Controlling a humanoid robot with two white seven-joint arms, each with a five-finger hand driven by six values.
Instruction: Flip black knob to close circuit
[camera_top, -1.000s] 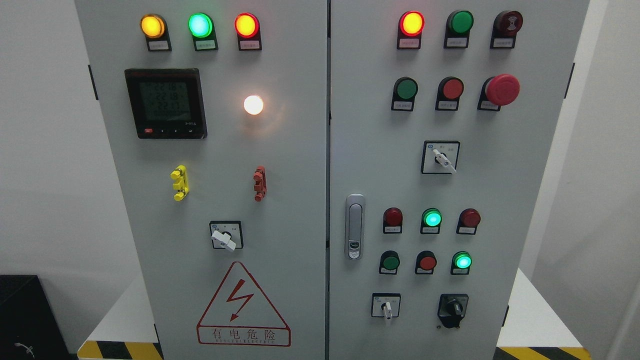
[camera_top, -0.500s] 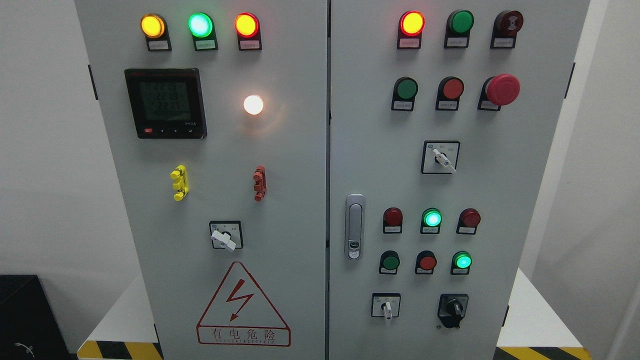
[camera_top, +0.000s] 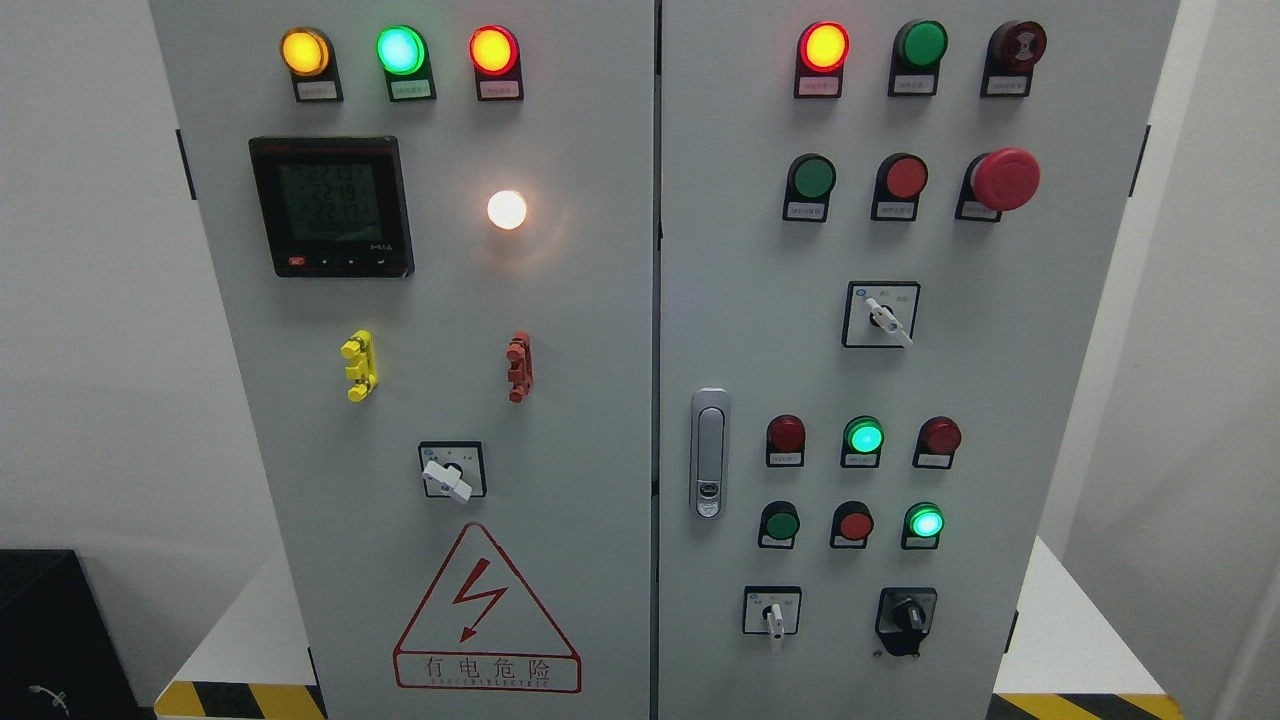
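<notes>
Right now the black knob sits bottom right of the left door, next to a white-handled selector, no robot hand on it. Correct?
Not quite: the black knob is at the bottom right of the right door, as the head view shows. The rest holds: it sits beside the white-handled selector, and no robot hand is in view.

A big grey cabinet (camera_top: 600, 300) fills the picture. The black knob (camera_top: 908, 615) sits at the lower right, under a glowing green light (camera_top: 925, 522).
</notes>
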